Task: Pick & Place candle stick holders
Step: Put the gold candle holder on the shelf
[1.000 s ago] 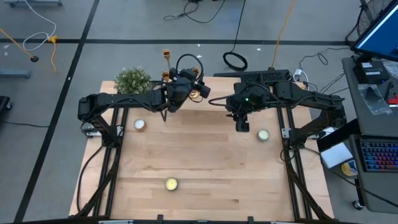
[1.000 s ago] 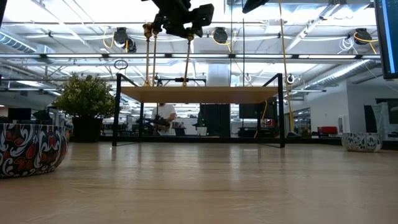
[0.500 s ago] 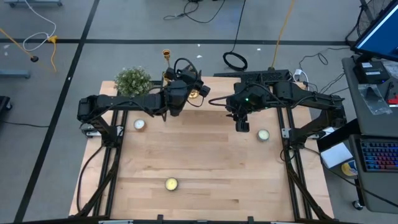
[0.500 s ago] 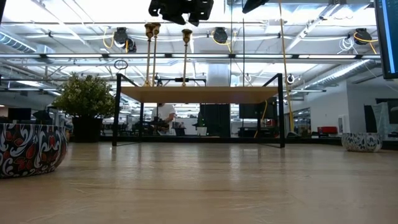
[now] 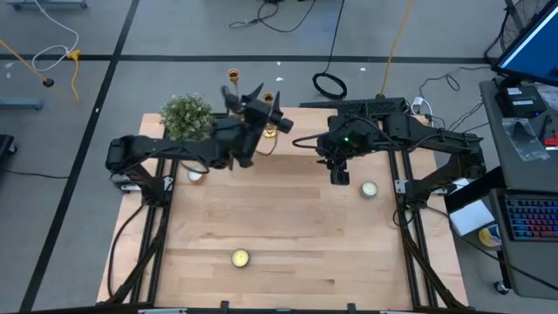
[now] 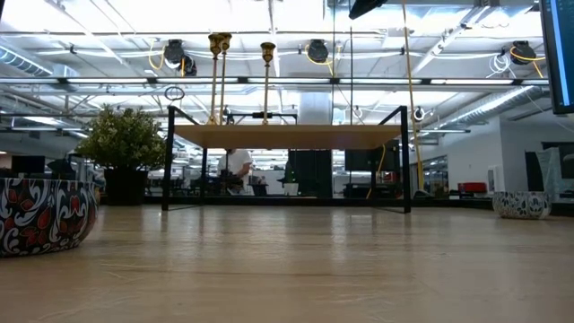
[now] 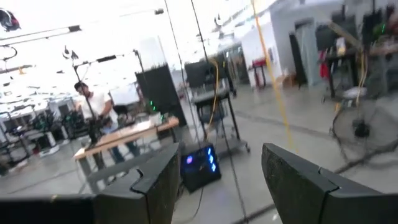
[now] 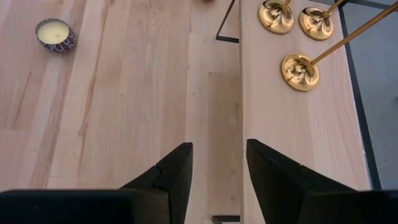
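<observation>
Three shiny brass candlestick holders [image 8: 299,70], thin stems, flared bases, stand on raised shelf at table's far side. My left end effector [image 7: 217,180] spread, empty; right end effector [image 8: 217,171] parted, empty. Rigid, slick, likely top-heavy; pinch stem low.

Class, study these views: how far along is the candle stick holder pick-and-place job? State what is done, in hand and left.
Done: all three candle stick holders stand upright together on the raised shelf at the table's back. In hand: nothing; the left gripper, raised near them, and the right gripper, over the table, both have open, empty jaws. Left: the views cannot show whether any holder needs moving further.
</observation>
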Available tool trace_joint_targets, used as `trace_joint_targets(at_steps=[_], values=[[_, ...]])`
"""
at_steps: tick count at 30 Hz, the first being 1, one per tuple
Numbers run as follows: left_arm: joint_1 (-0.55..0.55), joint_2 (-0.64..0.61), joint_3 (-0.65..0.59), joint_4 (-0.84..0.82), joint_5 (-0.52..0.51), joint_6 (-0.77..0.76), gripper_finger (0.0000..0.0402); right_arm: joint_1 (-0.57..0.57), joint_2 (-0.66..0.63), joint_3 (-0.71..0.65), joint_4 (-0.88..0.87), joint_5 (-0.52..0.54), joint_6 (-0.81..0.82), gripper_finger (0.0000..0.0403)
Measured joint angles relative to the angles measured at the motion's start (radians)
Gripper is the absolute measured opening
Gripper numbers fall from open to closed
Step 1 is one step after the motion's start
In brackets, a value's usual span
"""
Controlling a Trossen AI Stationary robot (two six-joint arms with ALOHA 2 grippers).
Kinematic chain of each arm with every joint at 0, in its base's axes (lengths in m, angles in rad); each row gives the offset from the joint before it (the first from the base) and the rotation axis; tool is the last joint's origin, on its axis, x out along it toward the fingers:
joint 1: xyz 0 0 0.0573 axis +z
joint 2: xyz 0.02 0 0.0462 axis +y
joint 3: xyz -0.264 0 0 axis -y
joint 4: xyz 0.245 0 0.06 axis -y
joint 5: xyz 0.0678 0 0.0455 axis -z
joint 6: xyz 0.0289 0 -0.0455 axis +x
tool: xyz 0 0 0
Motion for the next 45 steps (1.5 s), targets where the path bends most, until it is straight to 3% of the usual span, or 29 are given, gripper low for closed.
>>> trace_joint_targets(at_steps=[6,14,17,22,27,34,38,45], values=[[-0.095,-0.091,0.000,0.032,-0.057,0.091,0.0225,-0.021,0.005,0.000,0.009,-0.001,-0.033,0.0143],[-0.247,-0.243,0.000,-0.080,-0.341,0.108,0.0217,-0.087,0.007,-0.033,0.227,-0.005,-0.113,0.0096],[-0.307,-0.289,0.001,-0.194,-0.460,0.041,0.0186,-0.111,0.005,-0.093,0.348,-0.058,-0.151,0.0074],[-0.388,-0.339,0.000,-0.392,-0.469,-0.126,0.0096,-0.146,-0.001,-0.230,0.581,-0.103,-0.193,0.0045],[-0.425,-0.368,0.000,-0.634,-0.465,-0.377,0.0009,-0.184,0.004,-0.346,0.806,-0.101,-0.213,0.0040],[-0.449,-0.419,0.000,-1.174,-0.466,-1.009,0.0004,-0.232,0.003,-0.389,0.959,-0.102,-0.213,0.0082],[-0.442,-0.443,0.000,-1.483,-0.384,-1.377,0.0003,-0.253,0.004,-0.388,1.031,-0.105,-0.211,0.0123],[-0.385,-0.443,0.000,-1.749,-0.200,-1.663,0.0002,-0.284,0.066,-0.388,1.189,-0.105,-0.132,0.0198]])
